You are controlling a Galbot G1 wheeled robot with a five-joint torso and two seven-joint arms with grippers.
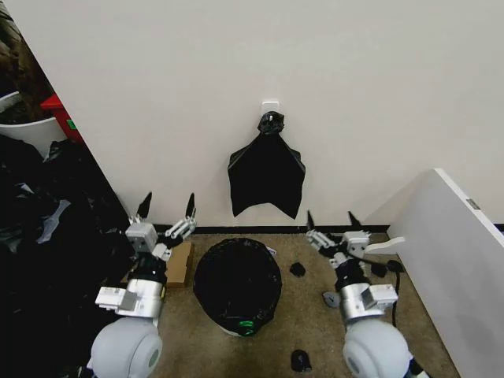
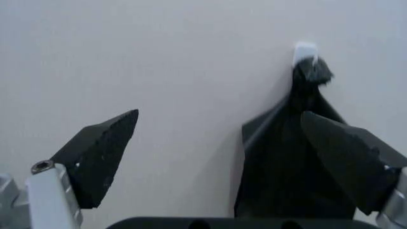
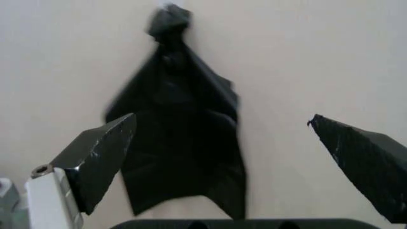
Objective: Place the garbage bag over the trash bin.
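Garbage bag (image 1: 237,285): lining trash bin (image 1: 233,330) on floor | Left gripper (image 1: 167,209): beside bin, jaws released, empty | Right gripper (image 1: 331,221): opposite side, jaws released, empty

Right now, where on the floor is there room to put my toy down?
Bare carpet lies between the trash bin and the white panel, though small black scraps dot it. The heap of black plastic crowds the other side. Both open grippers, left and right, hover beside the bin.
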